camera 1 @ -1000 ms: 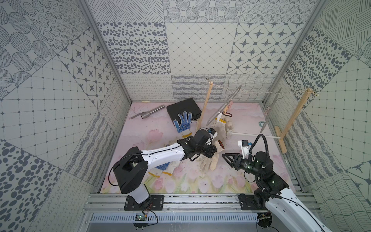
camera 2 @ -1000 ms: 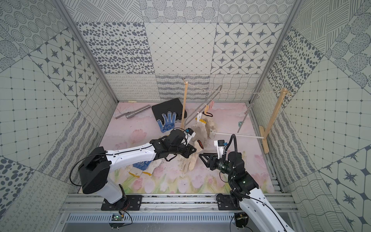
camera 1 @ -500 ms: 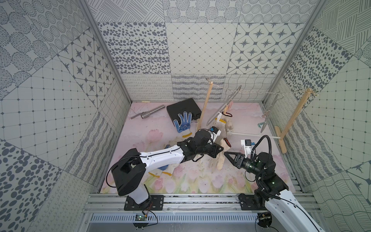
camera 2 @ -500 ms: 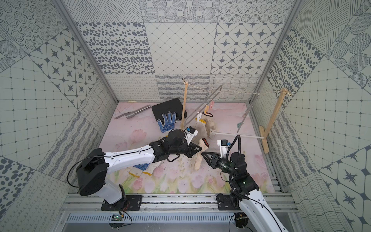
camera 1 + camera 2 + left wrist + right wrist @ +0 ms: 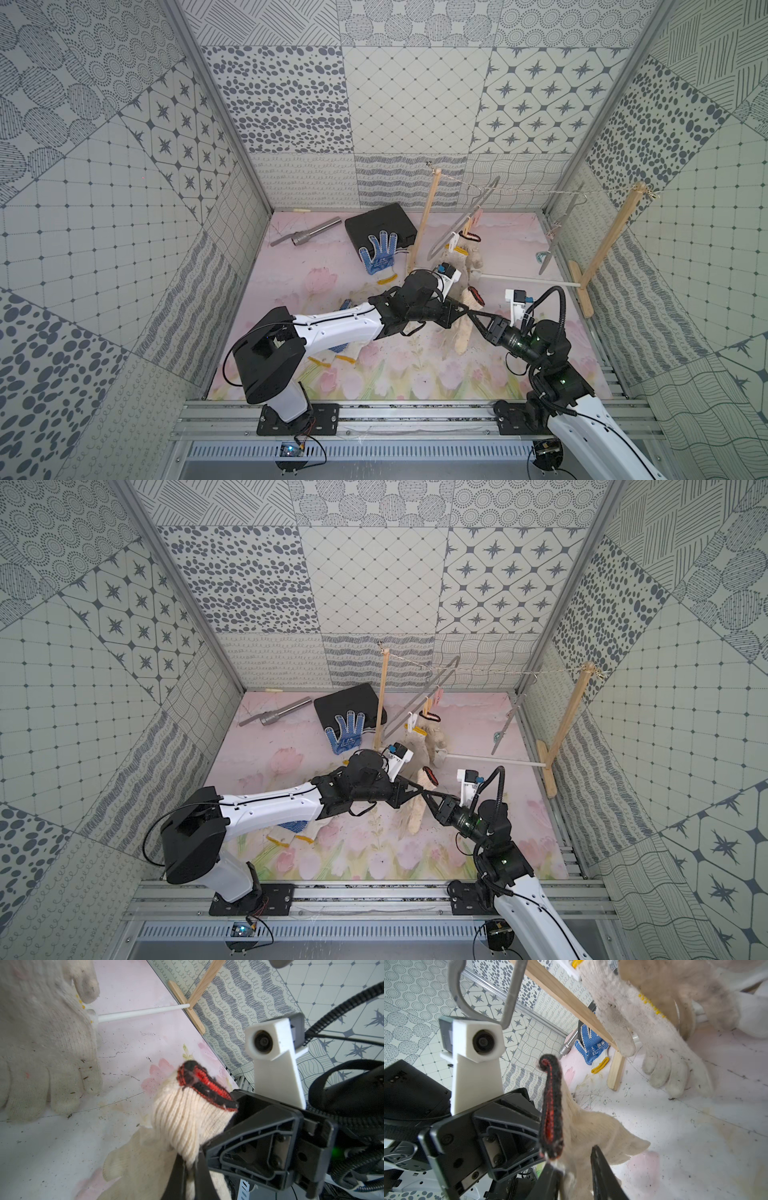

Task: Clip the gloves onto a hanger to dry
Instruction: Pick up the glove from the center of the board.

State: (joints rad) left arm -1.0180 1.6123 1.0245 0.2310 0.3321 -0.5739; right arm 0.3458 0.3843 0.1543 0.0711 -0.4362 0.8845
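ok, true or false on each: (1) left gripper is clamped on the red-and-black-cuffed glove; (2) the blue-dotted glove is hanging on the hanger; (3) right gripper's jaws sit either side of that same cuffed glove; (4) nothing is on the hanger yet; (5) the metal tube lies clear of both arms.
1. True. The left gripper is shut on the cream glove with the red-and-black cuff.
2. False. The blue-dotted glove lies flat, partly on the black case.
3. True. The right gripper has one jaw on each side of that glove.
4. False. A dirty cream glove already hangs from a peg on the grey hanger.
5. True. The metal tube lies by the far wall, away from both arms.
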